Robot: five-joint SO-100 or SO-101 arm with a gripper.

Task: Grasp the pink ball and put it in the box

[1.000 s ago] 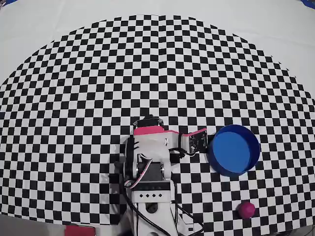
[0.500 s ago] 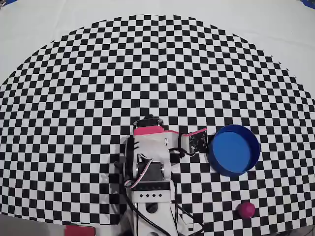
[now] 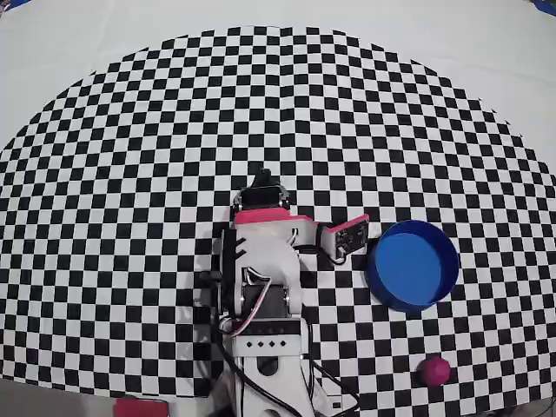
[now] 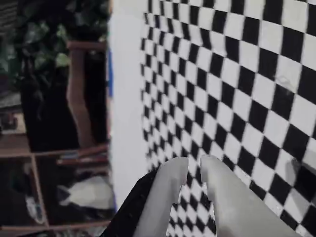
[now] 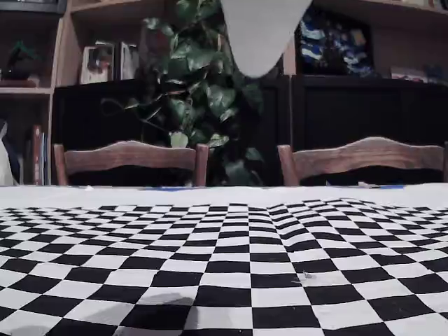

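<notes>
The checkered table (image 3: 130, 174) carries the white arm (image 3: 261, 278) at its 6 o'clock edge in the overhead view. The box (image 3: 412, 266), a round shallow bright-blue container, sits at the arm's 3 o'clock. The hand (image 4: 193, 165) shows fingers nearly together, holding nothing. The pink ball (image 3: 433, 370), small, matte magenta, lies at the box's 5 o'clock, apart from it.

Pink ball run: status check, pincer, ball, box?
Pincer nearly shut, holding nothing. Pink ball on the checkered mat, outside the box, which is empty. Arm folded near its base; nothing between it and the ball.
</notes>
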